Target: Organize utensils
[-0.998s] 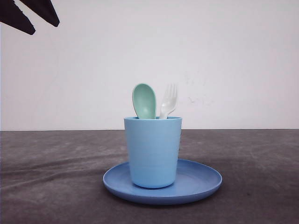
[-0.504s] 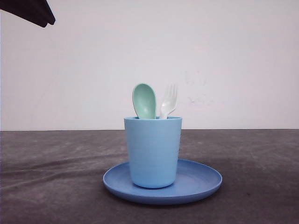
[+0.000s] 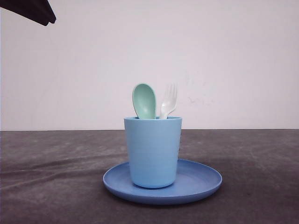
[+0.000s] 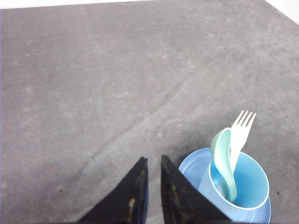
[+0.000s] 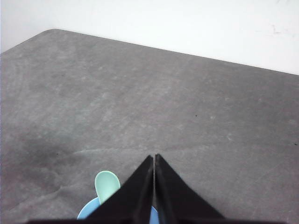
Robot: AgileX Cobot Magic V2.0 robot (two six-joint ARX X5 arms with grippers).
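two smooth plastic utensils: oval-bowled spoon [image 3: 144, 101], four-tined fork [image 3: 168, 101].

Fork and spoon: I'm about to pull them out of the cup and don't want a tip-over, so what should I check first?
1. Fork and spoon stand in the cup, heads above its rim: ok.
2. Cup upright on the plate: ok.
3. Left tool holds nothing, fingers slightly apart: ok.
4. Right tool shut and holds nothing: not ok for grasping.
5. Both tools above and apart from the utensils: ok.
6. Whether fork and spoon touch inside the cup: cannot tell.
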